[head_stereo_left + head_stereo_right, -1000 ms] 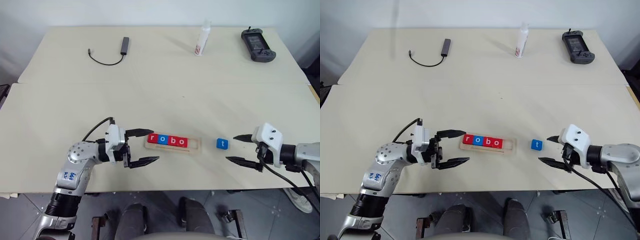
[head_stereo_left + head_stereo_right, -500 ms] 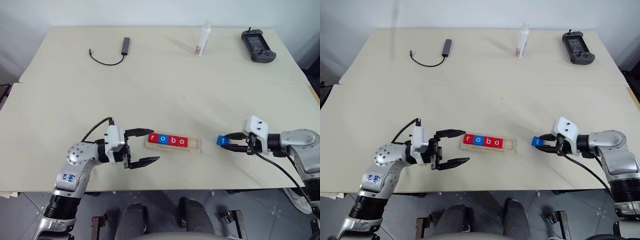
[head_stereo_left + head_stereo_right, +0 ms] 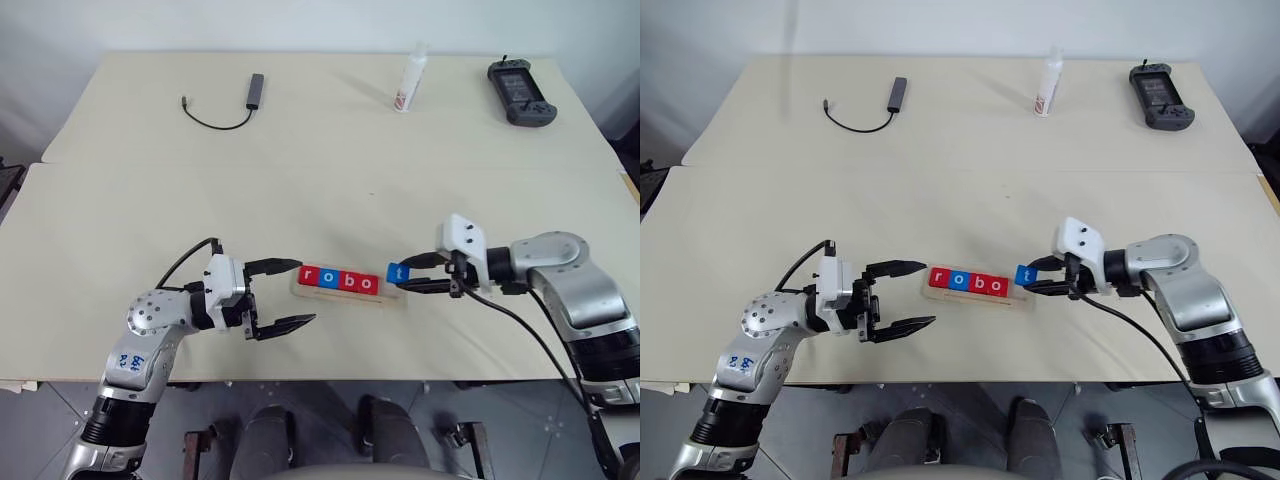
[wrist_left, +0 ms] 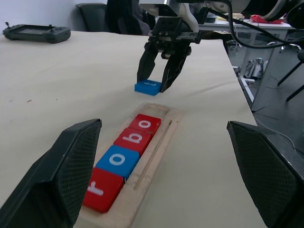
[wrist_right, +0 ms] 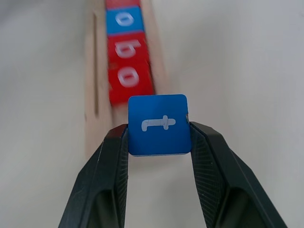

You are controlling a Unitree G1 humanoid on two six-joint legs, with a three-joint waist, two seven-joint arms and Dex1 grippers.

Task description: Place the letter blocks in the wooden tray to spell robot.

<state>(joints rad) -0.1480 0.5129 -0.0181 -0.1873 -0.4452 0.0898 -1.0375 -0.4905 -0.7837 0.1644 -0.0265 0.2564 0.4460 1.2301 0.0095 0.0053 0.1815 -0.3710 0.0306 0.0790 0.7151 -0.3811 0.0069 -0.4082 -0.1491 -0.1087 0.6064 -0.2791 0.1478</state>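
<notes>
I found r, o, b, o seated in the wooden tray [image 3: 392, 296]; right end effector [image 3: 408, 279] clamped the blue t block [image 3: 398, 272] beside the tray's free end, unplaced; left end effector [image 3: 291, 295] spread apart.

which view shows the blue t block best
The right wrist view: the small blue square t block sits large between the right end effector fingers, letter readable. The left wrist view shows it edge-on; the head views show it tiny beside the pale wooden tray.

Letter blocks: five total. Red: three – r [image 3: 307, 275], b [image 3: 344, 282], second o [image 3: 364, 285]. Blue: two – first o [image 3: 326, 279], t [image 3: 398, 272]. Wooden tray [image 3: 388, 298]: one. Spray bottle [image 3: 410, 79]: one. Handheld controller [image 3: 518, 91]: one. USB hub with cable [image 3: 252, 91]: one. Grippers: two – left gripper [image 3: 299, 294], right gripper [image 3: 402, 277].
</notes>
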